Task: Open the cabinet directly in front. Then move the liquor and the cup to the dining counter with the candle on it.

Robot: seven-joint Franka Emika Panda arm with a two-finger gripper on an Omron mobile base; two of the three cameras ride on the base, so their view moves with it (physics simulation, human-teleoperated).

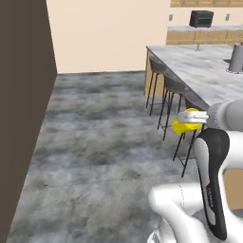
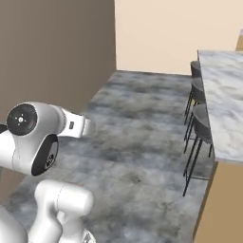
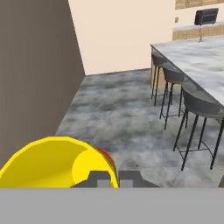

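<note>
The long marble worktop (image 1: 209, 71) with stools (image 1: 173, 85) along its side lies ahead to my right, across grey floor (image 1: 104, 142). My hand (image 1: 201, 117) is clamped on the yellow cup (image 1: 186, 119), carried in the air. Judging by this, the cup is fetched, not yet delivered.

I see the cup (image 1: 186, 120), bright yellow with a red-orange mark on its side, held off the floor beside the stools, short of the dining counter (image 1: 209, 71). That surface is white-grey veined marble with tan wood sides. In the hand view the cup (image 3: 52, 164) shows its open mouth.
</note>
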